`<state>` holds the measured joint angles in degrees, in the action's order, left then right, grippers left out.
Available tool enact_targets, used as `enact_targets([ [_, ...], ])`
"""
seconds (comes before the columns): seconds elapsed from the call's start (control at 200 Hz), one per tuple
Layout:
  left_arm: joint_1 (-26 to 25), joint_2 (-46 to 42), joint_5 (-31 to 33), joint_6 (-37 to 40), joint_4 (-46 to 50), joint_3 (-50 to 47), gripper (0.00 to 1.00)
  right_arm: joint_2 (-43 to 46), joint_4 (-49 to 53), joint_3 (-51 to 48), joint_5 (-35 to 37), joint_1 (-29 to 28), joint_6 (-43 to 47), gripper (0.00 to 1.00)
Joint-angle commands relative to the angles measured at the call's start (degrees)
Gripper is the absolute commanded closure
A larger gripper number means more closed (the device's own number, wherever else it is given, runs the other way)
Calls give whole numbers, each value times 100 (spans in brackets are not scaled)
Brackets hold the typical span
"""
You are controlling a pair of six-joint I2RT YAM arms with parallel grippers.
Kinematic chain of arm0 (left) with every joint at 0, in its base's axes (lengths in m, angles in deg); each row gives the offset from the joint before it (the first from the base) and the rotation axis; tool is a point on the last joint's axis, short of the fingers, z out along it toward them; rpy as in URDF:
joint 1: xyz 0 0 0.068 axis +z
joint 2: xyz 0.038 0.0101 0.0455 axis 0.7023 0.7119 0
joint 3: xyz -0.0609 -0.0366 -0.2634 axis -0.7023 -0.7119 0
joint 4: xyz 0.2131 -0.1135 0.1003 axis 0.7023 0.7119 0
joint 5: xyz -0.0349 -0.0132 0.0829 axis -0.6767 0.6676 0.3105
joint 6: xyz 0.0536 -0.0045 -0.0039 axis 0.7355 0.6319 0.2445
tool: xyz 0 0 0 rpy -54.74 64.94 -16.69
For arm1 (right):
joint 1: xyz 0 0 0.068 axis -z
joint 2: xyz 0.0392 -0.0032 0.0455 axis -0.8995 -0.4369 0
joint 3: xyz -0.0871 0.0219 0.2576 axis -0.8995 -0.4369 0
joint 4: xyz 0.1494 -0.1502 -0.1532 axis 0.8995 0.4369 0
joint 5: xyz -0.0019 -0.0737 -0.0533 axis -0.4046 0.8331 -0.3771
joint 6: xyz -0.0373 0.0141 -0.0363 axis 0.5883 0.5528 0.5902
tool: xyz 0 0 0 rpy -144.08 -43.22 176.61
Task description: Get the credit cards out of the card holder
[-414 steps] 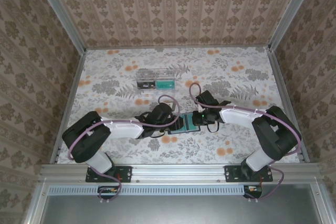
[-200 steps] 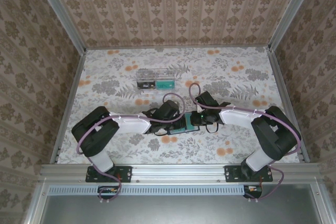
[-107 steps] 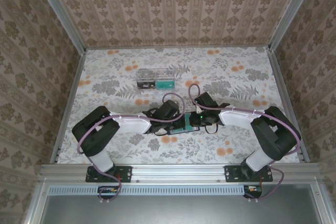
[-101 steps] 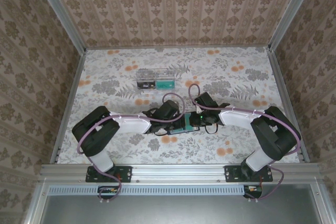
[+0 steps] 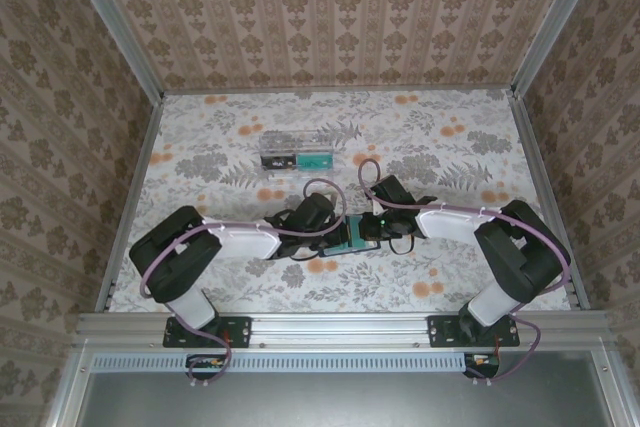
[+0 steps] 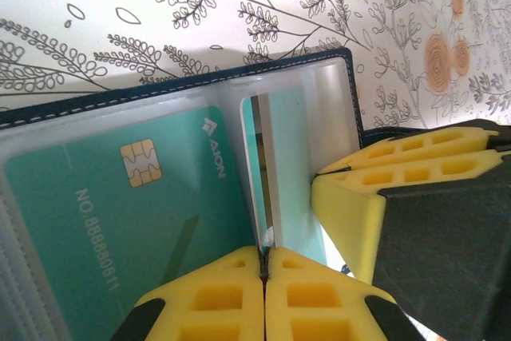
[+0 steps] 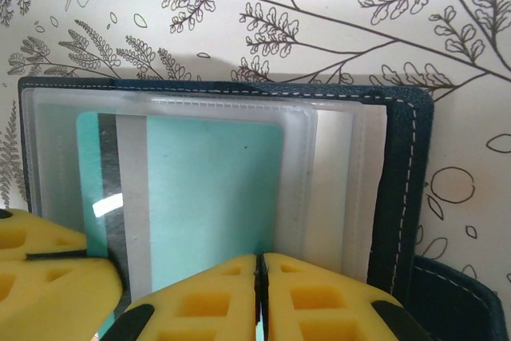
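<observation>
1. The card holder (image 5: 352, 237) lies open near the middle of the counter (image 5: 450, 147). A clear box (image 5: 297, 152) sits at its 11 o'clock, well apart.
2. The left gripper (image 6: 263, 273) sits at the holder's 9 o'clock. Its jaws are pressed together on the upright edge of a clear sleeve (image 6: 261, 197), probably to lift that leaf and bare a pocket's mouth.
3. The right gripper (image 7: 259, 293), at 3 o'clock, has its jaws together at the edge of the other leaf. Whether it pinches anything I cannot tell; it likely pins the holder flat.
4. A green chip card (image 6: 104, 213) and a second card (image 7: 215, 189), stripe side up, sit inside their sleeves, so neither is out yet.
</observation>
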<state>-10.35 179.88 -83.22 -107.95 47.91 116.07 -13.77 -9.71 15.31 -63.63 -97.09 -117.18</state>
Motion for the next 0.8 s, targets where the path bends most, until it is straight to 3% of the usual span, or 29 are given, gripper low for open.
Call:
enact_targets([
  [0.0,67,-192,-10,-49,52,-206,94,-282,329,-144,144,55,37,88],
  [0.795,375,-1365,151,-37,359,-1027,93,-119,458,-161,239,170,41,88],
])
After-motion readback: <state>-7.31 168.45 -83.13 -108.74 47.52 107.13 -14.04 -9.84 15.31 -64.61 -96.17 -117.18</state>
